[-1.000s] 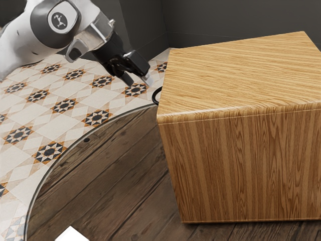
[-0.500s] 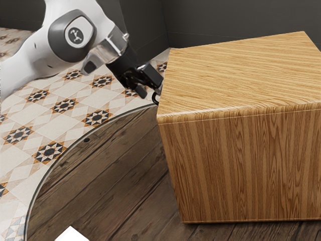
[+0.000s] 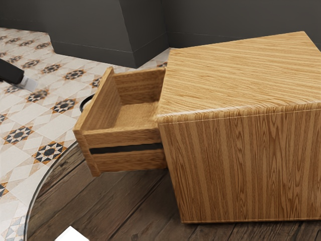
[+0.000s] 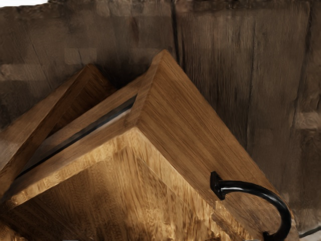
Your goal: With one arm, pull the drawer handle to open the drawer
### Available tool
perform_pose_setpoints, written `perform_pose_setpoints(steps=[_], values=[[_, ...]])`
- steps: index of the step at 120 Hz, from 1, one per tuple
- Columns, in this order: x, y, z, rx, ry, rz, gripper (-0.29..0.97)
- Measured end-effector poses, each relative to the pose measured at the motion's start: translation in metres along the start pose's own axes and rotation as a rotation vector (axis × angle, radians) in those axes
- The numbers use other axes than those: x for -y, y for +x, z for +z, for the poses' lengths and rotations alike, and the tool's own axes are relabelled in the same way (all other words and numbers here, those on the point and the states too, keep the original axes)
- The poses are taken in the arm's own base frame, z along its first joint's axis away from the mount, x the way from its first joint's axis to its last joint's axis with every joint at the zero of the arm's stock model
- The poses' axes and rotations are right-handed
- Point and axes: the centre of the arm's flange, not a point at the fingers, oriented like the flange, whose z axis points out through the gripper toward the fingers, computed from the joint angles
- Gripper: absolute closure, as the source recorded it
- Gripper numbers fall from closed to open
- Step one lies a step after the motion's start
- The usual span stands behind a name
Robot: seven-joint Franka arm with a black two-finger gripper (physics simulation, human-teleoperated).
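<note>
Well, you're looking at the drawer (image 3: 128,118) standing open: it juts from the cabinet (image 3: 241,150) toward the exterior view's left, with its bare inside in plain sight. A dark slot (image 3: 125,148) runs along its near side. Its front panel has reached about as far as the table's (image 3: 100,201) curved rim, over by the tiled floor (image 3: 45,105). The cabinet itself sits on the dark plank tabletop, toward the exterior view's right.

The handle (image 3: 86,102) peeks out as a thin black curve just beyond the drawer's front panel. You get a better look in the wrist view, where the handle (image 4: 251,187) is a black arc fixed to the drawer front (image 4: 190,135), with the table's planks (image 4: 241,60) behind it. Nothing is touching the handle there.

At the exterior view's left edge you can make out a black piece of the gripper (image 3: 15,75) above the floor tiles, well apart from the drawer and the handle. So little of it shows that you cannot tell whether it is released or clenched.

One small white thing (image 3: 71,234) lies on the tabletop near its rim, at the exterior view's lower edge.
</note>
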Motion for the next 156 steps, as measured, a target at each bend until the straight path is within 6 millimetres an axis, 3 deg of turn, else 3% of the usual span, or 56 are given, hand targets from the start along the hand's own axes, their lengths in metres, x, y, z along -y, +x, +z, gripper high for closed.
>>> perform_pose_setpoints(steps=[4,7,11,14,21,30,38,46,61,75,87,95,101,111,131,139,149,156], values=[[0.008,0.017,-0.051,0.077,-0.028,0.033,0.25],[0.012,0.029,-0.079,0.114,-0.045,0.050,0.21],[0.015,0.040,-0.100,0.134,-0.064,0.062,0.17],[0.016,0.043,-0.103,0.127,-0.075,0.067,0.15],[0.025,0.021,-0.073,0.040,-0.099,0.092,0.11],[0.034,-0.030,0.013,-0.135,-0.100,0.126,0.07],[0.032,-0.058,0.092,-0.280,-0.099,0.134,0.05],[0.029,-0.066,0.123,-0.339,-0.102,0.132,0.03],[0.029,-0.067,0.132,-0.366,-0.105,0.134,0.01],[0.054,-0.067,0.141,-0.384,-0.091,0.185,0.01],[0.048,-0.075,0.153,-0.405,-0.123,0.188,0.00],[0.062,-0.119,0.119,-0.312,-0.275,0.260,0.00],[0.081,-0.136,0.092,-0.260,-0.445,0.342,0.00],[0.117,-0.141,0.068,-0.212,-0.609,0.449,0.00],[0.144,-0.140,0.066,-0.211,-0.740,0.531,0.00],[0.133,-0.138,0.076,-0.235,-0.659,0.494,0.00],[0.070,-0.123,0.112,-0.343,-0.428,0.315,0.00],[0.065,-0.116,0.122,-0.363,-0.315,0.268,0.00]])
